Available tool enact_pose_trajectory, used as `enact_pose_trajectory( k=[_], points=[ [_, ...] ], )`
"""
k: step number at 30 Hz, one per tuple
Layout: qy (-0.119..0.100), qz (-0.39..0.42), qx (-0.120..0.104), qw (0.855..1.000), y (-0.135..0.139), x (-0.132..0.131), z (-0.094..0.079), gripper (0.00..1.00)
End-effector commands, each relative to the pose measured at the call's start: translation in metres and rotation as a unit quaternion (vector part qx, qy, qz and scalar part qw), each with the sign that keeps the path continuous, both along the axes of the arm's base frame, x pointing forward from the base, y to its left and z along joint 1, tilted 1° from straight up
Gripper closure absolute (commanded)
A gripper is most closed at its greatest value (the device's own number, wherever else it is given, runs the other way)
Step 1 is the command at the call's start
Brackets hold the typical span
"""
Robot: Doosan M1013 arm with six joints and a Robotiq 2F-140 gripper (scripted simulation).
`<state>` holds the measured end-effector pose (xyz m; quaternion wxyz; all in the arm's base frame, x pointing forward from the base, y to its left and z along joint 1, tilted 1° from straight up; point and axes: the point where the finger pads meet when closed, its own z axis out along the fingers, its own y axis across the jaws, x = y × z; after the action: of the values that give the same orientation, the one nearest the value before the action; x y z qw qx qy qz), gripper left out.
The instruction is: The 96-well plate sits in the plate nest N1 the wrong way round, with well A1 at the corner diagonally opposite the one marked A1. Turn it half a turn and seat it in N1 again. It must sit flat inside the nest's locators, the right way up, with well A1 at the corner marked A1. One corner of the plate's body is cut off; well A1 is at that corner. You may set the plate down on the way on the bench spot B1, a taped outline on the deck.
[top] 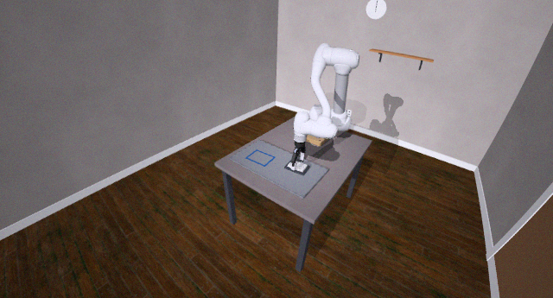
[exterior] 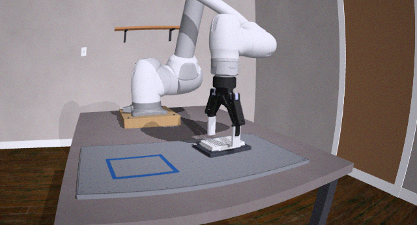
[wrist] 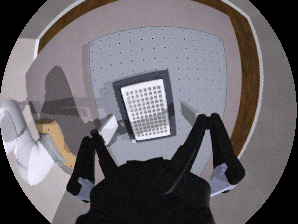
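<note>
The white 96-well plate [exterior: 219, 143] lies flat in the dark plate nest N1 [exterior: 223, 150] on the grey deck mat. It also shows in the wrist view [wrist: 147, 108] and small in the top view [top: 298, 167]. My gripper [exterior: 223, 134] stands straight above the plate with its fingers spread wide, one on each side of the plate and apart from it. It holds nothing. In the wrist view the fingertips flank the plate's near half. I cannot make out the cut corner or the A1 mark.
The blue taped outline B1 [exterior: 141, 166] lies on the mat [exterior: 182, 163] to the left of the nest. The arm's wooden base block [exterior: 150, 119] stands at the back of the table. The table's right edge is close to the nest.
</note>
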<state>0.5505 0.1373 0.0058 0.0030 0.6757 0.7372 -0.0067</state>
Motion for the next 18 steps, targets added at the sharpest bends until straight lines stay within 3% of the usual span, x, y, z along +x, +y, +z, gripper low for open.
enact_pose_trajectory(
  k=[1,6,18],
  points=[
    [0.000,0.000,0.000,1.000,0.000,0.000,0.000,0.00],
    [0.000,0.000,0.000,1.000,0.000,0.000,0.000,0.00],
    [0.000,0.000,0.000,1.000,0.000,0.000,0.027,0.00]
  ],
)
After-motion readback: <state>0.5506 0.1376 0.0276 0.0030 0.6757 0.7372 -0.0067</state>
